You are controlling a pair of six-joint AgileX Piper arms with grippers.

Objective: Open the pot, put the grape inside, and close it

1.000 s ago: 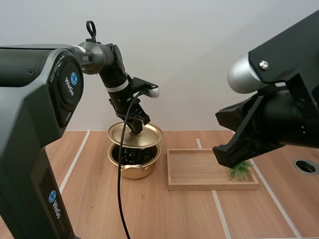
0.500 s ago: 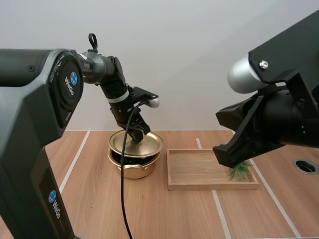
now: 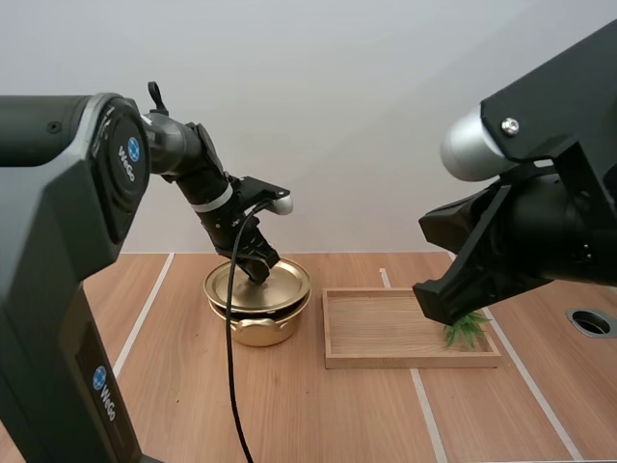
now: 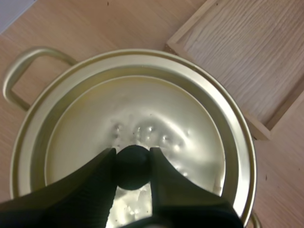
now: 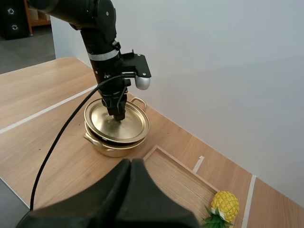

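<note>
Right gripper (image 5: 131, 162): near, right side of the high view; fingers pressed together, holding nothing.
Tray (image 3: 405, 360): centre right; toy pineapple (image 5: 224, 204) at its right end.
Pot (image 3: 258, 331): centre left, just left of the tray; lid (image 3: 284, 289) sitting on it.
Left gripper (image 3: 258, 271): clamped on the lid's black knob (image 4: 131, 166).

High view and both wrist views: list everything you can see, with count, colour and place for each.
table: one, light wood with white lines, under everything
pot: one, gold, on the table left of the tray
lid: one, gold, on the pot
knob: one, black, at the lid's centre
tray: one, wooden, right of the pot
pineapple: one, yellow with green leaves, in the tray's right end
left gripper: one, black, shut on the knob
right gripper: one, black, shut, above the table near the tray
</note>
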